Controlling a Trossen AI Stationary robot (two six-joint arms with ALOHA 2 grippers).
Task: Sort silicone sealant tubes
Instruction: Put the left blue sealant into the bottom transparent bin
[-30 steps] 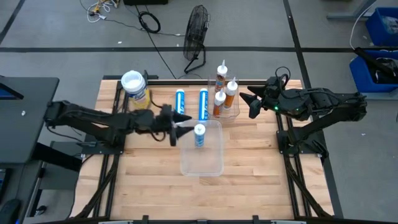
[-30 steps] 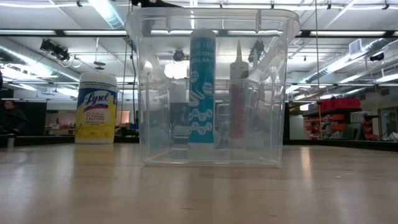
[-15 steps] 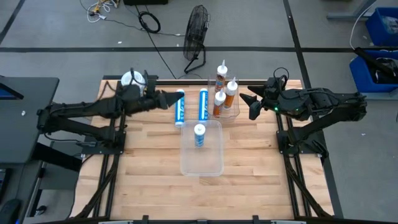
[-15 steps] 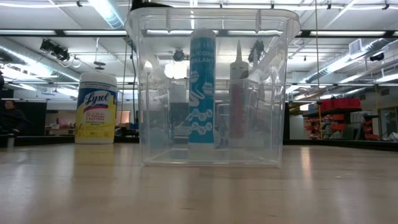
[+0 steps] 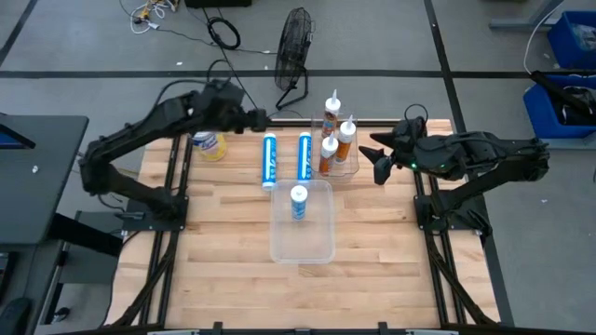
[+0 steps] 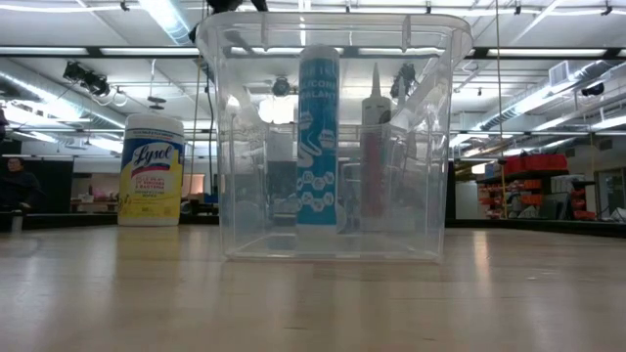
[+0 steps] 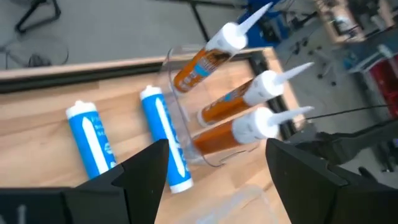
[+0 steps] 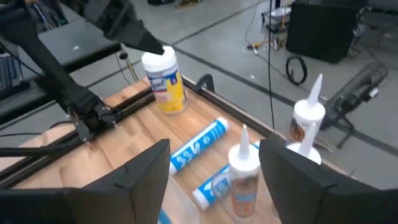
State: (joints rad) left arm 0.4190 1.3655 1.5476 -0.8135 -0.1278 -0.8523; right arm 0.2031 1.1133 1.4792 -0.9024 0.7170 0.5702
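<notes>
Silicone sealant tubes are sitting in three groups on the wooden bench [image 5: 214, 242]. Three orange tubes [image 5: 335, 140] are standing upright in a small clear holder [image 5: 352, 169] near the far edge, white nozzles pointing up. Two blue tubes are lying flat just beside that holder, parallel to each other: one blue tube [image 5: 269, 160] toward the left side and a second blue tube [image 5: 304, 155] nearer the holder. A third blue tube [image 5: 298, 202] is standing upright inside a clear plastic bin [image 5: 317, 251] at the middle of the bench.

A yellow wipes canister [image 5: 209, 144] is standing near the far left corner.

The left pincer [image 5: 264, 118] is hovering over the far edge, above the two lying blue tubes, with its fingers spread apart and nothing between them. The right pincer [image 5: 372, 153] is waiting near the far right side, just beside the orange tubes; its fingers appear spread and empty, though the overhead view is unclear.
</notes>
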